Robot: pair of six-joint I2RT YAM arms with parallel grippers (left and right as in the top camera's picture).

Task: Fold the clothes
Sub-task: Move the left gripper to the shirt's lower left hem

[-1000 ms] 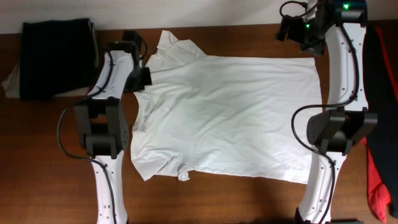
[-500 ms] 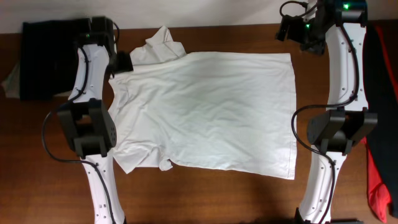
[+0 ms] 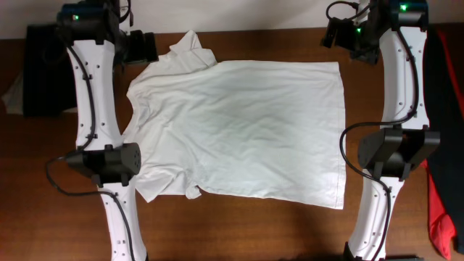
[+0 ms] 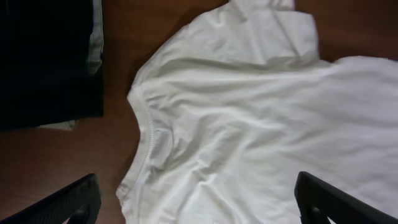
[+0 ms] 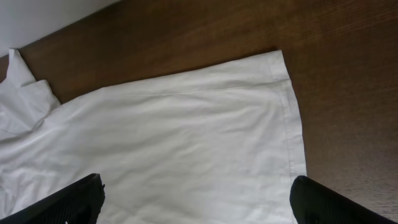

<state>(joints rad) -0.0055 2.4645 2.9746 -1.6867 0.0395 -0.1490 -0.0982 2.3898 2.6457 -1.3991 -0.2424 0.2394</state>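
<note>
Beside the collar of the white T-shirt (image 3: 239, 130) lies a black garment (image 3: 51, 72); red cloth (image 3: 442, 210) borders the counter (image 3: 239, 232). Left end effector (image 4: 199, 208) and right end effector (image 5: 198, 205) gape, empty.

The overhead camera looks straight down from high up, taking in the table (image 3: 239, 232), both arms and the whole shirt (image 3: 239, 123). The left wrist camera looks down from close by, between the jaws of the left gripper (image 4: 196, 193), with the collar (image 4: 146, 124) just ahead of them. The right wrist camera, about as near, faces the hem corner (image 5: 283, 62) ahead of the jaws of the right gripper (image 5: 196, 193). Both wrist views share one sleeve (image 4: 267, 25).
</note>
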